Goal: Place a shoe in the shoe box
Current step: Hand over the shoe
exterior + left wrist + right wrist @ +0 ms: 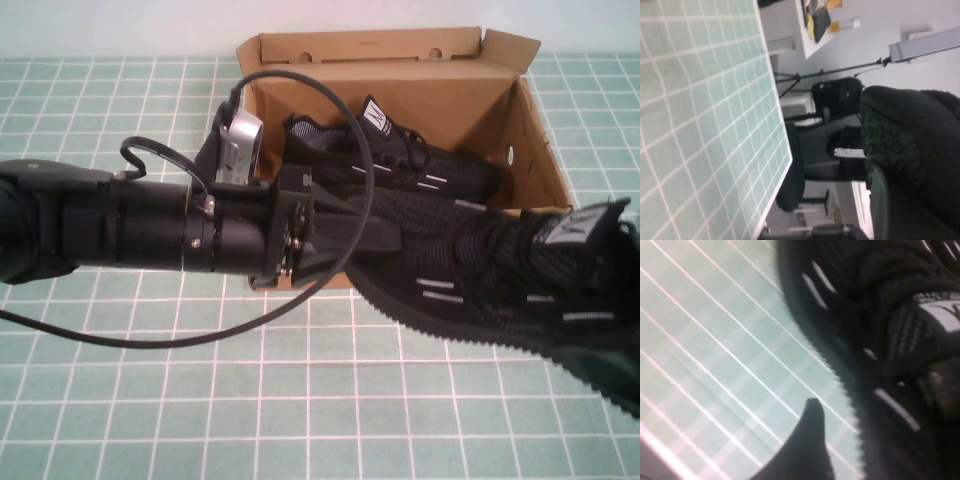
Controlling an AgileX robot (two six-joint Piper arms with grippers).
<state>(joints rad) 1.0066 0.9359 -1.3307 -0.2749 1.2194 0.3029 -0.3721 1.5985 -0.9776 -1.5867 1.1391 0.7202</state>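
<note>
- Midair, the left gripper point(385, 238) pinches the toe of a black knit sneaker point(500, 275), held above the green tiled table point(200, 400) in front of the shoe box point(400, 75).
- Its matching sneaker point(400, 150) lies inside the open box.
- At the right edge, the right gripper point(625, 235) is at the heel; it is open.

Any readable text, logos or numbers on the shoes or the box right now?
None can be read.
Tongue label of the held shoe: pale mark, blurred.
Tongue label of the shoe in the shoe box: blurred.
Shoe box back flap: faint print, too small.
Left gripper and right gripper: no markings.
</note>
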